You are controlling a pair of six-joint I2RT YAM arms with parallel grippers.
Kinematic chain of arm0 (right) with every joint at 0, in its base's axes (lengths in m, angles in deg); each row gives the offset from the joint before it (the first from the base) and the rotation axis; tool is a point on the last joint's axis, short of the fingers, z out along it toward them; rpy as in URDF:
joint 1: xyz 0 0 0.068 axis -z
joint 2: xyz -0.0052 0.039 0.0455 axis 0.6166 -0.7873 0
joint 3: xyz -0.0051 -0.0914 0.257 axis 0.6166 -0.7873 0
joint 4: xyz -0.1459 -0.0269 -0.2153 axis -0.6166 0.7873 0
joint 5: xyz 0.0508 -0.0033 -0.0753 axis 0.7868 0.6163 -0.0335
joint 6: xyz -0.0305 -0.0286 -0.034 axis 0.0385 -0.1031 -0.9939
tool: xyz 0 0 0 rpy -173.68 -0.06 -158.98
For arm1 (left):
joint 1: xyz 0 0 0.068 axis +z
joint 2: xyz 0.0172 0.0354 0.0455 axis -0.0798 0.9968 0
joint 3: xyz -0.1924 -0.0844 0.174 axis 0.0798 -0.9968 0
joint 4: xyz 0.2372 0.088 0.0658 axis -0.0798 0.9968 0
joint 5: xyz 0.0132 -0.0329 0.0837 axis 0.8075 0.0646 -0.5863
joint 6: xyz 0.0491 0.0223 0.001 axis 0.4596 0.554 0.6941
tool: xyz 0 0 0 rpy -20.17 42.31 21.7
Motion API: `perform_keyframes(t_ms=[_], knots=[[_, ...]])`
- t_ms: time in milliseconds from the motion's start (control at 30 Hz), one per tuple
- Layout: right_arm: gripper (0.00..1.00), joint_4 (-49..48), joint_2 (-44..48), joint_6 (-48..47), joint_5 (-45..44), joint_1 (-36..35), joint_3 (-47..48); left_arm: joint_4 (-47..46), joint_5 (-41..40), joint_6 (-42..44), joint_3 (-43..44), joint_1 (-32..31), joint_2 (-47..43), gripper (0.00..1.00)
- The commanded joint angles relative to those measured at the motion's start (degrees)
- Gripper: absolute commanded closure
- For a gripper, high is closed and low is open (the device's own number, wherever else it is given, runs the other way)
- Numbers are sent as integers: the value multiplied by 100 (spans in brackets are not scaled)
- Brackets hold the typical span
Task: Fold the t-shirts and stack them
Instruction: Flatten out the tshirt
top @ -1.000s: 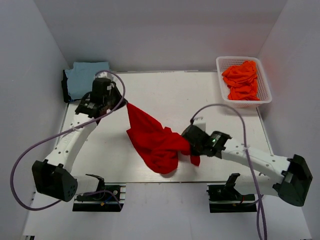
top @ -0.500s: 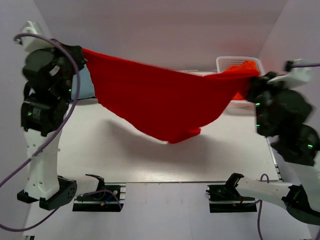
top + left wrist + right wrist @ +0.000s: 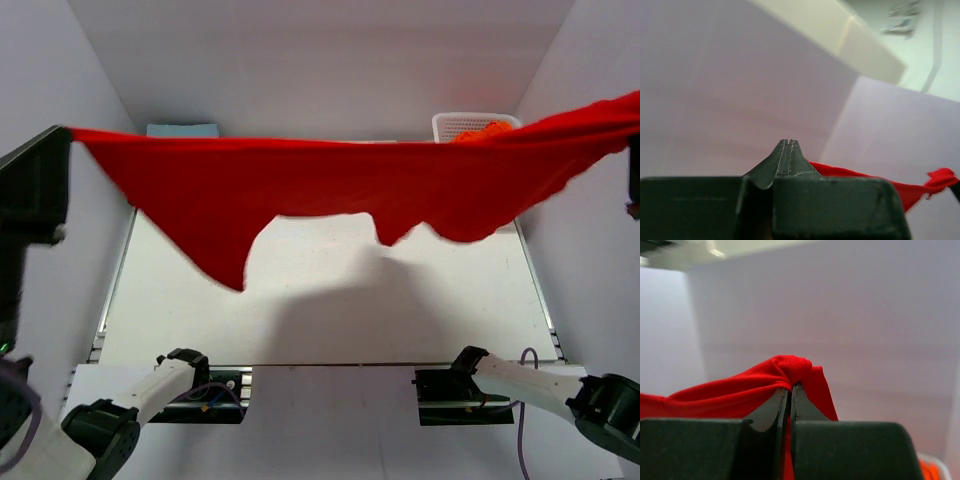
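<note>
Aloft: red tee (image 3: 340, 185), taut L-R

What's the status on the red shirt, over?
Left gripper and right gripper both shut on red t-shirt. Shirt stretched wide, hanging above table. Basket and blue t-shirt behind it.

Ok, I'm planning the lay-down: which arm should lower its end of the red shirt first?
Probably left: the red t-shirt hangs lowest toward the table near the left gripper; the right gripper holds the shorter side.
</note>
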State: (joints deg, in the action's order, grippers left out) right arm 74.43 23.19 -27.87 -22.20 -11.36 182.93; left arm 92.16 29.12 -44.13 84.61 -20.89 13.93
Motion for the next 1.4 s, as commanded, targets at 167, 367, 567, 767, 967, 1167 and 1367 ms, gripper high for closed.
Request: perform_keyframes(t_ms=[167,367,567,767,967,1167,1367], knots=[[100,-683,-2,-202,1557,241,89,-356,508,14,385,50,117,100],[100,-1701,-520,-640,39,188,-419,-268,-212,14,-106,50,328,100],[100,-4106,-1224,-2239,-2537,206,-1825,-240,-1249,15,-1116,-3,821,100],[100,-5324,-1900,-2374,-3100,521,-3443,-751,-1935,-398,-3128,-3,944,100],[100,-4850,-2726,-505,-2864,1268,-4568,-1208,-2612,-908,-4650,50,1514,100],[100,-4296,-4677,517,-2372,2042,-3999,-1586,-3096,-1154,-4477,172,3727,100],[100,-4048,-6986,686,-1319,2578,-2268,-1831,-3131,-1155,-2511,410,6440,100]])
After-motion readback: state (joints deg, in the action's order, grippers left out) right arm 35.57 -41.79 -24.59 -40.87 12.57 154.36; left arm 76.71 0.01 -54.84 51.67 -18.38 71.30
